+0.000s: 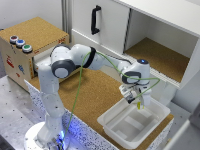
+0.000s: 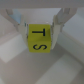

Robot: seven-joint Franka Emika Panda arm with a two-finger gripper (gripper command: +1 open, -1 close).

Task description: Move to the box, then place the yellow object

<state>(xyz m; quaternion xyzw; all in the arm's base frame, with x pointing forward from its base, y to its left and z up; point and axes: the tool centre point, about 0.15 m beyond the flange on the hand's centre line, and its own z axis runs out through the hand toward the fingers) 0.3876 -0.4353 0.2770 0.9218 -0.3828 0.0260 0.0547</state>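
The yellow object (image 2: pixel 40 39) is a small yellow block with black letters T and S on its faces. My gripper (image 2: pixel 41 31) is shut on it, one finger on each side. In the exterior view the gripper (image 1: pixel 136 98) hangs over the far corner of the box (image 1: pixel 107 121), a shallow white bin at the cork table's near right end. The yellow object (image 1: pixel 139 103) shows just below the fingers, above the bin's floor. In the wrist view the box floor (image 2: pixel 45 67) with its ridges lies under the block.
A cork-topped drawer unit (image 1: pixel 20 47) with coloured buttons stands at the exterior view's left. A big white cabinet (image 1: pixel 150 30) with a black handle (image 1: pixel 95 20) and an open compartment rises behind the box. The arm's base (image 1: pixel 47 135) is at the lower left.
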